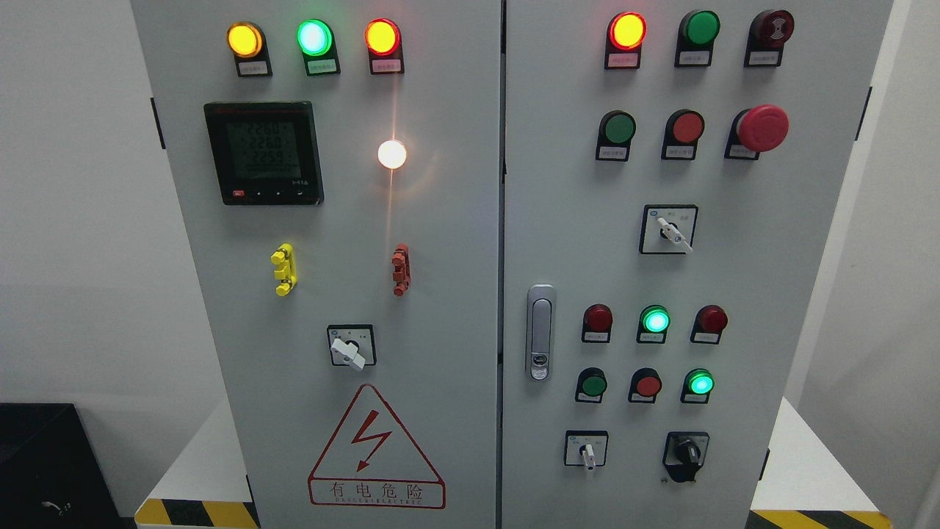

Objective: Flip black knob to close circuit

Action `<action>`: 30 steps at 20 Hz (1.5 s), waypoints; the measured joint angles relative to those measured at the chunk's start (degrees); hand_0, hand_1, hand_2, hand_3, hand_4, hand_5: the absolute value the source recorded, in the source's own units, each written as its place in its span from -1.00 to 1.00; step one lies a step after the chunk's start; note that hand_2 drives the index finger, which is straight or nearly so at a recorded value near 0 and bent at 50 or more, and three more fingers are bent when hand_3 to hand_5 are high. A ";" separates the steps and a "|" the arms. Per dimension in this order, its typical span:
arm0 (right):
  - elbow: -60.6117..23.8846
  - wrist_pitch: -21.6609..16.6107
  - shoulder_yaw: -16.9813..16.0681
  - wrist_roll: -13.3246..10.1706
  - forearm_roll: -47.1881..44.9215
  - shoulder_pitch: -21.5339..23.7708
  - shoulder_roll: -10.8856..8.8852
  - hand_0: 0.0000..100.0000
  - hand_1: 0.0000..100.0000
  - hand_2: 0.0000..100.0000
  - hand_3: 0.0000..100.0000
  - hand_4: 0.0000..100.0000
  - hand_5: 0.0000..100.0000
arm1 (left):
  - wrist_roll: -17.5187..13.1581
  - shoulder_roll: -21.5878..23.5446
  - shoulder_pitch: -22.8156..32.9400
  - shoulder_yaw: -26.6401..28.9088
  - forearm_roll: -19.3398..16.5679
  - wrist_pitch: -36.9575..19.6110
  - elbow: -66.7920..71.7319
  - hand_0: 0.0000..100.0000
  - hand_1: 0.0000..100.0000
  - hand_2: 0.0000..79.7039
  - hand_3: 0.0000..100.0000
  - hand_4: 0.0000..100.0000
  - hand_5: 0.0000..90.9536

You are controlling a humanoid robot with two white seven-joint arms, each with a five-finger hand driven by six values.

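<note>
The black knob (687, 452) sits at the lower right of the grey electrical cabinet's right door (742, 264), on a black mount, its handle pointing down. To its left is a white-handled selector switch (587, 450). Neither of my hands nor arms shows in the head view.
The right door carries rows of red and green buttons, two lit green lamps (655, 320), a red mushroom stop (762, 128), a white selector (670, 230) and a silver door latch (540, 332). The left door holds a meter (264, 153), a white selector (349, 348) and a warning triangle (376, 448).
</note>
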 measured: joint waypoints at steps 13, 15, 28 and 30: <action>-0.77 -9.25 0.80 4.07 0.00 -0.13 0.00 -1.00 -1.00 -1.00 -1.00 -1.00 -1.00 | 0.00 0.00 0.00 0.00 0.00 0.00 0.00 -0.76 0.11 -1.00 -1.00 -1.00 -1.00; -1.64 -11.58 0.68 5.29 0.00 -0.16 0.01 -1.00 -1.00 -1.00 -1.00 -1.00 -1.00 | 0.00 0.00 0.00 0.00 0.00 0.00 0.00 -0.76 0.11 -1.00 -1.00 -1.00 -1.00; -18.81 -11.84 0.25 6.99 3.98 4.59 0.02 -1.00 -1.00 -0.73 -0.38 -0.45 -0.63 | 0.00 0.00 0.00 0.00 0.00 0.00 0.00 -0.76 0.11 -1.00 -1.00 -1.00 -1.00; -21.84 -11.50 0.28 5.32 5.99 5.16 0.00 -1.00 -1.00 -0.64 -0.26 -0.40 -0.60 | 0.00 0.00 0.00 0.00 0.00 0.00 0.00 -0.76 0.11 -1.00 -1.00 -1.00 -1.00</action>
